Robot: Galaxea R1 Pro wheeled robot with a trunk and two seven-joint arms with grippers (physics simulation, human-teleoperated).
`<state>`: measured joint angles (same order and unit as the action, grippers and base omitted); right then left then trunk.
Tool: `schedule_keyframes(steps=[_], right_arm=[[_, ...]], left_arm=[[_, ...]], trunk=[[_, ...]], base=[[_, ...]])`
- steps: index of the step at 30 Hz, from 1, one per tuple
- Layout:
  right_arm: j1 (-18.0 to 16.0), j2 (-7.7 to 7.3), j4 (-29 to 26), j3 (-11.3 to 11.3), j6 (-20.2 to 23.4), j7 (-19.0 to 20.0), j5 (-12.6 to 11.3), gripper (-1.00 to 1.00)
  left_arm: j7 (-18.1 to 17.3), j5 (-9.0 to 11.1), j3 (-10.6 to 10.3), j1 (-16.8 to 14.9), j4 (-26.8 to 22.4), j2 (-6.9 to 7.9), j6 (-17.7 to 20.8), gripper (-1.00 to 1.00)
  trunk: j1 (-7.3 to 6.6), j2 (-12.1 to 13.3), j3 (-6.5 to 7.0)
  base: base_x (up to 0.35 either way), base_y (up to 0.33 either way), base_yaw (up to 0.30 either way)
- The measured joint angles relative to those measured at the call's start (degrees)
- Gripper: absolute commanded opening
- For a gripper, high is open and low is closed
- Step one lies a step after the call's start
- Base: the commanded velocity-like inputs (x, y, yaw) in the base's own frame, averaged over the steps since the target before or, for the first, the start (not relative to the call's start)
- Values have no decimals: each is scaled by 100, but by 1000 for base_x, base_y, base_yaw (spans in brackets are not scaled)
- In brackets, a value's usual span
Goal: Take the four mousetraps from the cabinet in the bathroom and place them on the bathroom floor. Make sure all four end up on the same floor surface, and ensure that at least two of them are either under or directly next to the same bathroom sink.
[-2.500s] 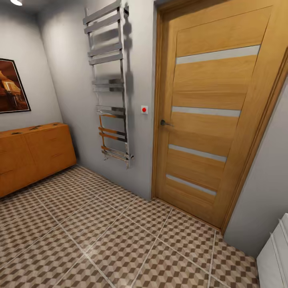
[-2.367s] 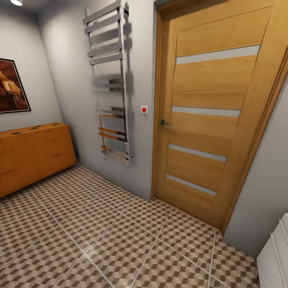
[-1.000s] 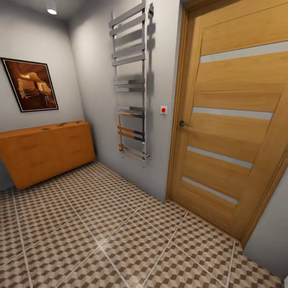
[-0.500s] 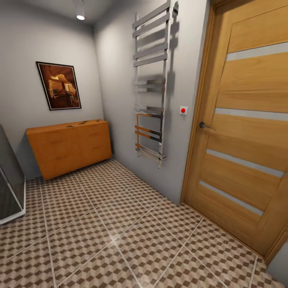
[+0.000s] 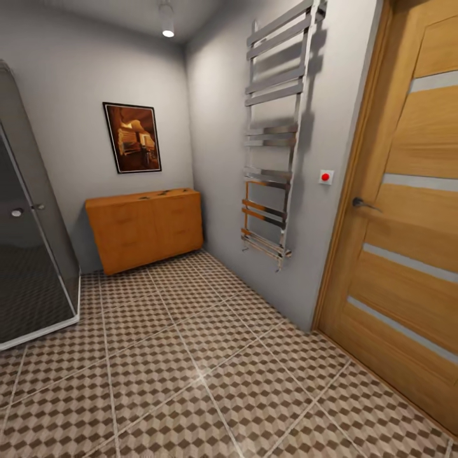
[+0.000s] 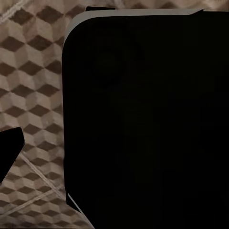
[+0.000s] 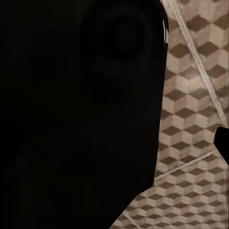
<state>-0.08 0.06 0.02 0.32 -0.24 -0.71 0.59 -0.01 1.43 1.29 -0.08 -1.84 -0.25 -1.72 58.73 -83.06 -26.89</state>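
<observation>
The low orange-brown cabinet (image 5: 145, 229) stands against the far wall under a framed picture. A few tiny dark flat pieces (image 5: 165, 191) lie on its top, too small to identify. The cube-patterned bathroom floor (image 5: 191, 362) stretches from me to the cabinet. In the left wrist view a dark part of my own body covers most of the frame, with one black fingertip (image 6: 8, 153) at the edge over the tiles. The right wrist view is similar, with a black fingertip (image 7: 223, 141) at its edge. Whether either gripper is open or shut is hidden. The sink is out of view.
A dark glass shower enclosure (image 5: 32, 254) stands at the left beside the cabinet. A chrome towel radiator (image 5: 273, 152) hangs on the right wall, next to a red button (image 5: 326, 177) and a closed wooden door (image 5: 407, 242). Open floor lies between them.
The camera has swung left, so the whole picture has slid right. The shower enclosure has come into view, and the cabinet now shows whole. Nothing in the room itself has moved.
</observation>
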Motion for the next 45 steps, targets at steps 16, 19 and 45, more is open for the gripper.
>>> schedule_keyframes(steps=[16, 19, 45], right_arm=[[0, 2, 2, 1, 0, -1, 13, 100], [0, -1, 4, 2, 0, -1, 14, 100], [0, 2, 1, -11, 3, -1, 2, 100]], left_arm=[[0, 7, -1, 0, 0, 0, 34, 100], [0, 12, -4, 0, 0, 0, 48, 100], [-14, 552, -27, 0, -1, 9, 61, 100]], trunk=[[-3, 0, 0], [-3, -1, 0], [-4, -1, 0]], base=[[125, 0, 267], [293, 0, 112], [319, 0, 16]])
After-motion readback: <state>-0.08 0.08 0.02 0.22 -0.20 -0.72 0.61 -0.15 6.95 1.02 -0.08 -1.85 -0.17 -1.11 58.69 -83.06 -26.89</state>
